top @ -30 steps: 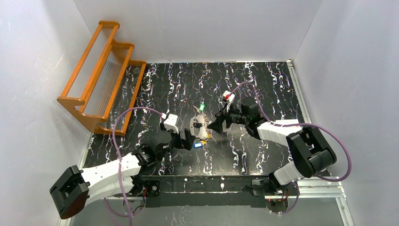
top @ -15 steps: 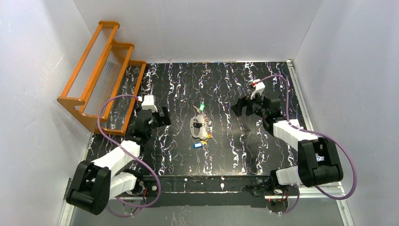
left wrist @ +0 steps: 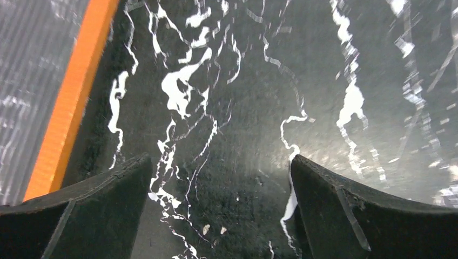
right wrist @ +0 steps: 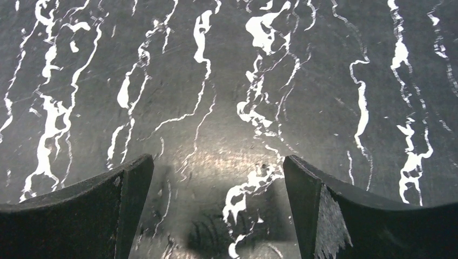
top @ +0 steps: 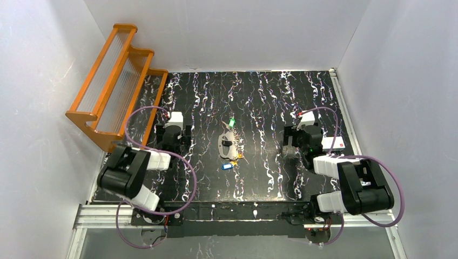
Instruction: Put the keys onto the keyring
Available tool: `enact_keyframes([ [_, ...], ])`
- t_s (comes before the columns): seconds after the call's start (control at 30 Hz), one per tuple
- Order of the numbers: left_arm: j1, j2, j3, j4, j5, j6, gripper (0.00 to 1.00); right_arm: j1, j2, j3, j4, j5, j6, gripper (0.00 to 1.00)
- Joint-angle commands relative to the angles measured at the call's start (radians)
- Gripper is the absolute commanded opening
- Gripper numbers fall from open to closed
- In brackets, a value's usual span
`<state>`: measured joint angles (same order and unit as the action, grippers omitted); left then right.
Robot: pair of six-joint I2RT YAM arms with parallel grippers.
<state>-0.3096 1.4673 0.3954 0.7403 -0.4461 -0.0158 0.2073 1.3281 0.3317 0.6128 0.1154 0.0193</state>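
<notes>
The grey-silver keyring [top: 226, 144] lies flat at the middle of the black marbled table [top: 259, 97]. Around it lie the keys: a green one [top: 231, 122] just beyond it, a yellow-orange one [top: 235, 157] at its near end and a blue one [top: 227, 166] a little nearer still. My left gripper [top: 173, 138] [left wrist: 220, 162] hangs open over bare table well left of the keyring. Well to the right of it, my right gripper [top: 297, 141] [right wrist: 217, 162] is open too. Neither wrist view shows a key or the keyring, only table between the fingers.
An orange stepped rack [top: 116, 81] stands at the far left; its edge [left wrist: 70, 108] runs close beside my left gripper. White walls enclose the table on three sides. Both arms are folded back near their bases, with cables looping over them.
Both arms have drawn back from the keyring, the left one to the left and the right one to the right, and folded up. Jaws stayed open. Keys and keyring have not moved.
</notes>
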Motion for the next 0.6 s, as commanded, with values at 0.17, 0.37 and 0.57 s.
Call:
enact_keyframes([
  [0.17,0.106,0.160,-0.064,0.349,0.045,0.077,0.98,-0.059,0.114,-0.100,0.505,0.000,-0.094,0.99],
  [0.37,0.155,0.216,-0.174,0.599,0.174,0.070,0.98,-0.114,0.211,-0.173,0.721,-0.016,-0.052,0.99],
  [0.57,0.157,0.207,-0.166,0.564,0.181,0.068,0.98,-0.158,0.264,-0.091,0.607,-0.092,-0.029,0.99],
])
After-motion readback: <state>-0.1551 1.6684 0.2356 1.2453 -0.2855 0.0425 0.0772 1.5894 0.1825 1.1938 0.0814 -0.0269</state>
